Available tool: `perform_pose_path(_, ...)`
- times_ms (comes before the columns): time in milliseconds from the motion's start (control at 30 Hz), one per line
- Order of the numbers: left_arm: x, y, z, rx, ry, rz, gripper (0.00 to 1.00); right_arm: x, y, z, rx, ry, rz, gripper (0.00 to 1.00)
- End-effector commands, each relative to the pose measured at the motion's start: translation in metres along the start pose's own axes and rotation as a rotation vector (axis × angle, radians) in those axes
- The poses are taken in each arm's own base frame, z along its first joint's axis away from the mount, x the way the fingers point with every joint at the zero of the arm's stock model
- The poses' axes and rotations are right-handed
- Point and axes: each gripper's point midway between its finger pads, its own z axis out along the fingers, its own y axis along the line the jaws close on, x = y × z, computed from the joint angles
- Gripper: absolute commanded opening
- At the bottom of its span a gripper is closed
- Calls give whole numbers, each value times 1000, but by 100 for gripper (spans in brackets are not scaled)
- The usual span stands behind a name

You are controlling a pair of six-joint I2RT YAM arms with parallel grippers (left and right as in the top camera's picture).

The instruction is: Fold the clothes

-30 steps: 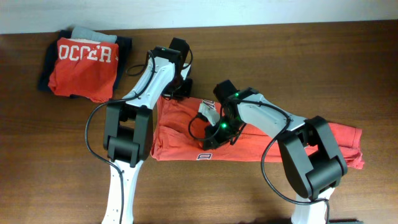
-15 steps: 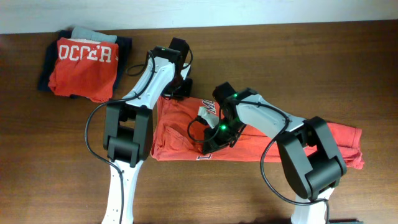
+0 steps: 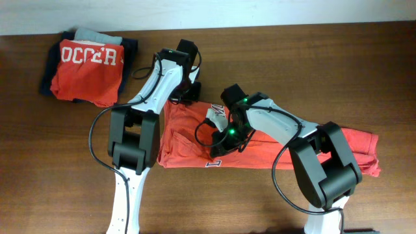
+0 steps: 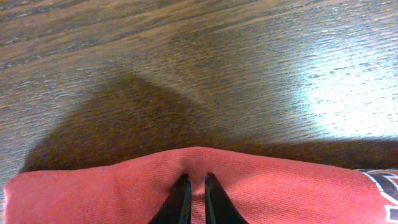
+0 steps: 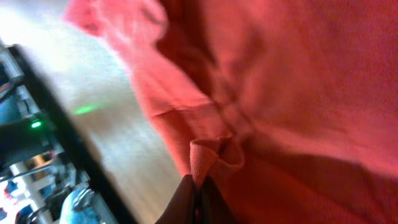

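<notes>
Clearly both arms are on the shirt point(image 3: 188, 140), a coral-red tee lying flat on the table point(image 3: 292, 65) to the right of the pile point(image 3: 88, 68) and nearer the camera's bottom edge than it. The pile is a stack of folded garments: a red one with white lettering on top, with grey and dark navy cloth showing under it. The shirt runs away from the pile in a long band, and its end farthest from the pile is bunched into thicker folds.

The left gripper point(image 3: 184, 99) sits at the shirt's corner closest to the pile, on the edge that faces the wall. In the left wrist view this gripper point(image 4: 197, 202) is clenched on a small raised ridge of the shirt point(image 4: 93, 193), the two dark fingers almost meeting with red cloth pinched between them and bare wood beyond.

The right gripper point(image 3: 216, 149) is farther from the pile, over the middle of the shirt's near half. A small label point(image 3: 213, 164) on the hem shows just beside it. In the right wrist view the gripper point(image 5: 198, 199) is closed tight on a little curled fold of the shirt point(image 5: 298, 93), which is lifted and creased around the pinch. That view is blurred.
</notes>
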Motion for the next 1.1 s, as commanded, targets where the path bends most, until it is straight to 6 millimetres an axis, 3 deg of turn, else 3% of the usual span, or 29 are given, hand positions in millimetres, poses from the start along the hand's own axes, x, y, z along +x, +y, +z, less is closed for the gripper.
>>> perform_pose_path(0, 4, 12, 7, -22, 21, -15, 10, -5, -14, -10, 126, -25, 23, 4)
perform_pose_path(300, -2, 15, -2, -21, 4, -23, 10, -14, -28, -13, 202, -66, 78, 4)
perform_pose_path(400, -7, 14, -27, -19, -6, -25, 10, -14, -28, -13, 202, -66, 78, 4)
perform_pose_path(500, -13, 10, -65, -14, -38, -23, 10, -15, -28, -13, 202, -68, 77, 4)
perform_pose_path(633, -11, 8, -111, -9, -66, -21, 28, -15, -28, -13, 202, -67, 77, 4)
perform_pose_path(700, 3, 7, -122, 15, -18, -32, 30, -15, -28, -13, 202, -67, 77, 4)
perform_pose_path(800, 27, 6, -122, 35, 81, -45, 30, -15, -28, -13, 202, -68, 78, 4)
perform_pose_path(900, 37, 5, -111, 51, 136, -43, 30, -15, -28, -13, 204, -69, 92, 4)
perform_pose_path(1067, 72, 1, -78, 96, 309, -24, 30, -15, -28, -13, 204, -69, 93, 4)
